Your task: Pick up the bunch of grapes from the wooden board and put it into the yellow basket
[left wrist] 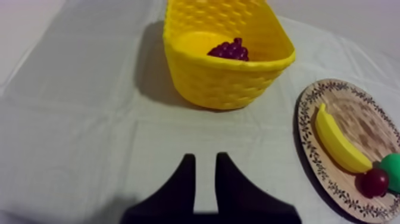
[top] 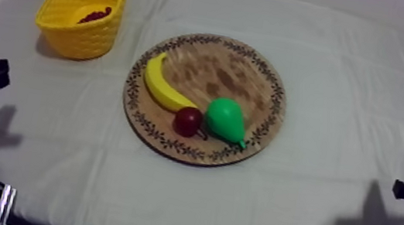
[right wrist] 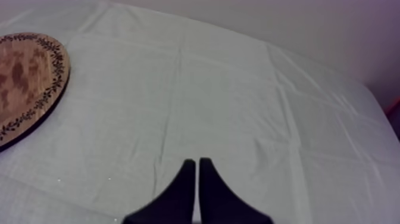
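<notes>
You'll find the grapes lying inside the basket, which stands on the table at its far left, apart from the board. On the board you have the banana, the red fruit and the pear, the fruit touching the pear. Your left claw hangs almost shut and holding nothing over bare cloth near the basket. Your right claw is pressed together over the cloth, well to the right of the board.

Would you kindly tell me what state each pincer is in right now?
Left pincer: almost closed, holding nothing.
Right pincer: closed, holding nothing.
</notes>
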